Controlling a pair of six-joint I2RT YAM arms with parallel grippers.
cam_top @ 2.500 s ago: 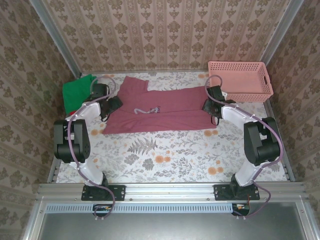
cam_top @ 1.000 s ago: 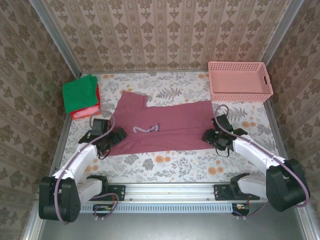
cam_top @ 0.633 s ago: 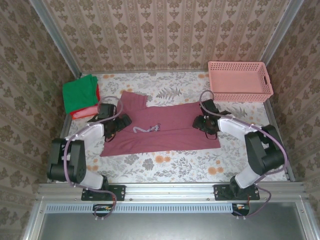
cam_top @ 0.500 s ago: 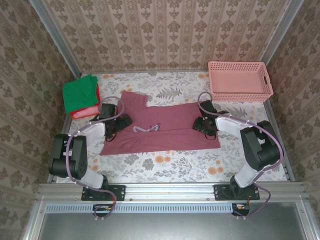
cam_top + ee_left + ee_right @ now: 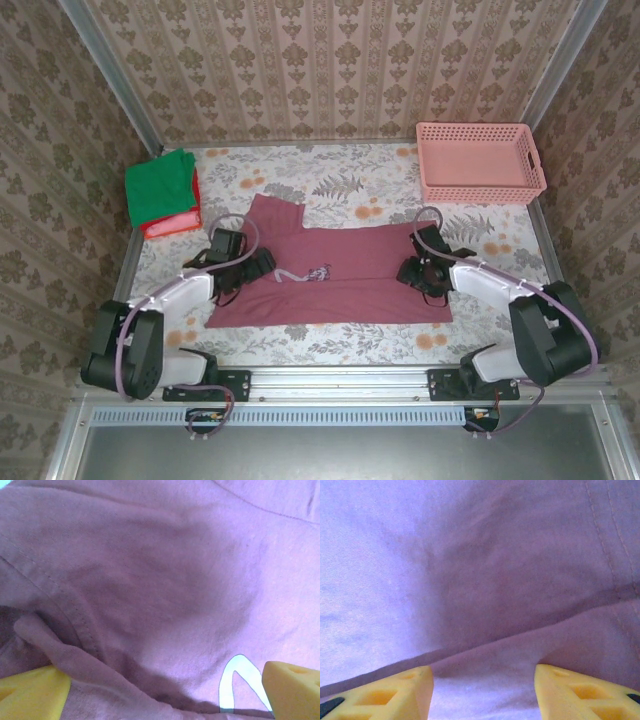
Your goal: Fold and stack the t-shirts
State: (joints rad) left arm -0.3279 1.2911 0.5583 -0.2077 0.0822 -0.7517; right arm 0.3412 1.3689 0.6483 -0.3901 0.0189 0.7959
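- Maroon cloth: the maroon t-shirt point(image 5: 340, 290) lies spread flat on the table point(image 5: 330, 345), stretching between the two pairs of jaws, with one sleeve pointing to the far side beyond the left jaws.
- Pale print point(image 5: 318, 271): a small chest marking just to the inner side of the left jaws. In the left wrist view a white loop of it sits beside the right-hand fingertip point(image 5: 292, 687).
- Left gripper point(image 5: 258, 268): down on the shirt's left part. Its yellow jaws stand wide apart, with a raised fold and a stitched hem running between them, and nothing is clamped.
- Right gripper point(image 5: 410, 272): down on the shirt's right part. Its jaws stand partly open, a creased ridge of cloth crossing the gap between the fingertips point(image 5: 385, 690).
- Green t-shirt point(image 5: 158, 183): folded, lying on a red t-shirt point(image 5: 172, 223), well beyond and outward of the left jaws.
- Basket point(image 5: 483, 190): pink plastic lattice, well beyond the right jaws at the far right corner.
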